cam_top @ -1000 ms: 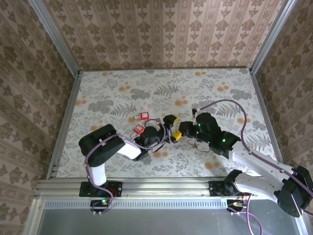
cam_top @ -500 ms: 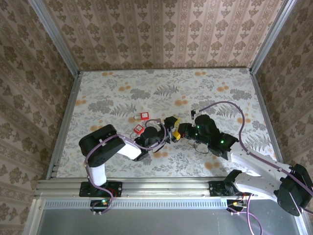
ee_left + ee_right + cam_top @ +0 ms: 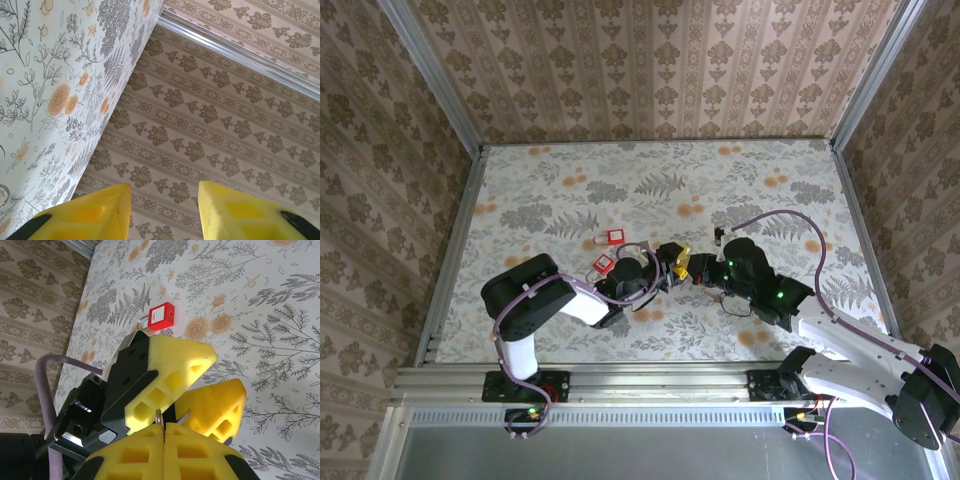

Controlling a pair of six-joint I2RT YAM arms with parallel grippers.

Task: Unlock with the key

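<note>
Metal, small and ring-ended, the key (image 3: 158, 416) sticks out from the tip of the right tool (image 3: 164, 429), whose yellow pads are pressed flat together on it. It sits near the middle of the table (image 3: 540, 180), slightly to the right, raised off the surface.

Just beyond the key stands the left tool (image 3: 164, 200), its two yellow fingers (image 3: 170, 371) spread with a clear gap between them. The key's tip lies at the edge of the upper finger; whether they touch I cannot tell. In the left wrist view nothing sits in that gap, and the patterned wall shows through it.

To the left of the two tools, two red padlocks lie flat on the flowered table: the far padlock (image 3: 615, 237) and the near padlock (image 3: 603, 265), close together but apart, the near one just beside the left arm's wrist. Neither tool touches them.

Both arms reach in from the near edge and meet tip to tip.
</note>
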